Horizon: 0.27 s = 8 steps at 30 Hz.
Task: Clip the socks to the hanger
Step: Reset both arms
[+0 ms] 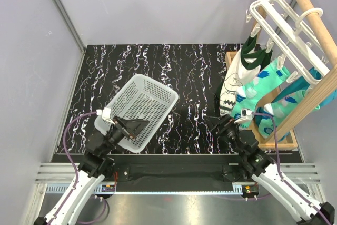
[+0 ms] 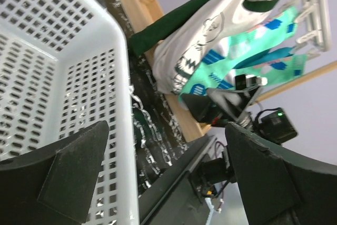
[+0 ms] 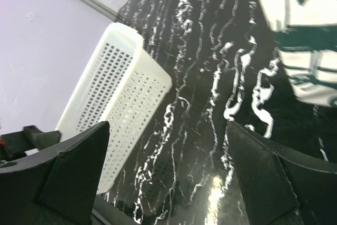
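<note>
Down at the near edge, the left tool (image 1: 131, 126) hovers over the near rim of the white mesh basket (image 1: 160, 86), fingers spread wide with nothing between them. Across on the other side, the right tool (image 1: 218, 122) is gaping just as wide, also empty, low over the dark marbled surface (image 1: 184, 72). I can't make out any socks in the basket.

Now look beyond and to the right of that right tool: the socks (image 1: 263, 85), mint-green, dangle with their long axis pointing down, beside a white sock with a dark cuff (image 1: 234, 80). Above them sits the hanger (image 1: 279, 25), hooked on the wooden rack (image 1: 308, 9), its frame running diagonally away to the far left. The right arm is clearly the nearer one; the left is well apart. Whether every clip really bites, I can't tell.
</note>
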Motion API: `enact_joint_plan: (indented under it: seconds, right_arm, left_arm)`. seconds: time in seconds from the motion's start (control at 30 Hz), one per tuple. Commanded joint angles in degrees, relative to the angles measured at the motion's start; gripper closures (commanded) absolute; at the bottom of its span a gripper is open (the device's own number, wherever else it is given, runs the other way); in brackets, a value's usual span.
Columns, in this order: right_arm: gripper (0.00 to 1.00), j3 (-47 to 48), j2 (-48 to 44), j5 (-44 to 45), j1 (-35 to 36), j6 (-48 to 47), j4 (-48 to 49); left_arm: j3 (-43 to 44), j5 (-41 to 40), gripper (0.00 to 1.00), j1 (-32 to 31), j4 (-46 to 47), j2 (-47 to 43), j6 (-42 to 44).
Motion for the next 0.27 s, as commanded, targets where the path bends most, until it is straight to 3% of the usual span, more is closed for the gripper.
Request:
enact_joint_plan:
  seconds: [0.0,0.23]
  right_arm:
    - [0.0,-2.4,-5.0,5.8,0.1,3.7,-11.8]
    - [0.0,-2.4,-5.7,4.0,-0.1,3.5,-12.5]
  left_arm:
    - [-10.7,2.5,0.01,0.2,7.2,-8.6,-2.5]
    - [-10.8,3.0,0.01,0.2,8.0,-9.2,-2.8]
